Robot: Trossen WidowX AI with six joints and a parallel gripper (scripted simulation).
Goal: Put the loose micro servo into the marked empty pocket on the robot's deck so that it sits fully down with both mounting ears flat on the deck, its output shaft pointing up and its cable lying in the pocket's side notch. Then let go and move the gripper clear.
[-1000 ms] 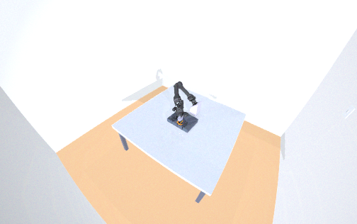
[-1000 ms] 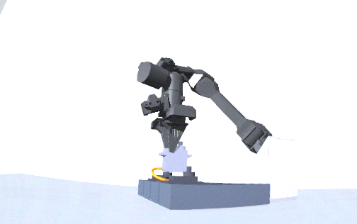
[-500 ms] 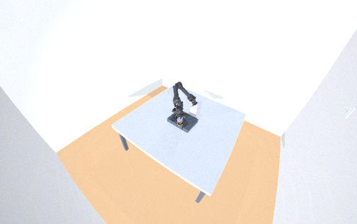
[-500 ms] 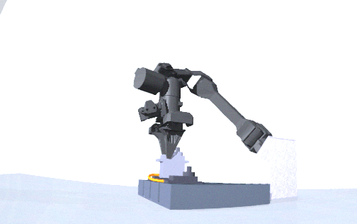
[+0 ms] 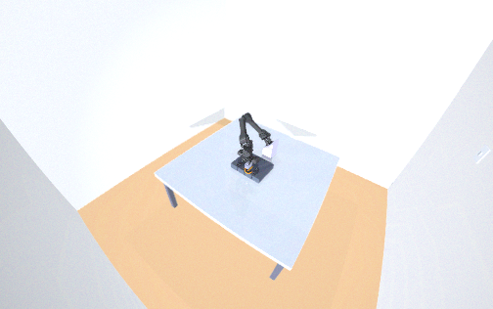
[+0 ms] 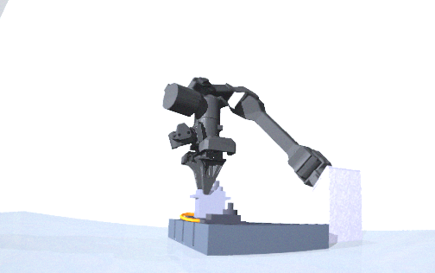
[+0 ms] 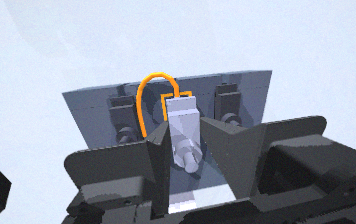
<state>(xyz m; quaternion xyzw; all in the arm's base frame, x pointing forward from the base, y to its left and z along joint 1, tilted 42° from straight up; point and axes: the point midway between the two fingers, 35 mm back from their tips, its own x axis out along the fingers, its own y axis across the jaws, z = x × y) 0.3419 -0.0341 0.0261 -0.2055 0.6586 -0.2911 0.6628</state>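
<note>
My gripper (image 6: pixel 209 189) (image 7: pixel 183 122) points straight down and is shut on the pale lilac micro servo (image 6: pixel 210 206) (image 7: pixel 181 111). The servo is upright with its output shaft (image 7: pixel 190 161) pointing up between the fingers. It stands over the orange-outlined pocket (image 7: pixel 176 94) in the dark grey deck (image 6: pixel 259 238) (image 7: pixel 90 115) (image 5: pixel 262 172). Its lower end is about level with the deck top, and its mounting ears are well above the deck. Its orange cable (image 6: pixel 189 217) (image 7: pixel 144 100) loops out to the left of the pocket. The pocket's inside is hidden by the servo.
Two dark servos (image 7: pixel 122 112) (image 7: pixel 227 100) sit mounted in the deck on either side of the pocket; one also shows in the exterior view (image 6: pixel 230 212). A pale translucent block (image 6: pixel 344 207) (image 5: pixel 270 149) stands beside the deck. The deck rests on a light table (image 5: pixel 274 215).
</note>
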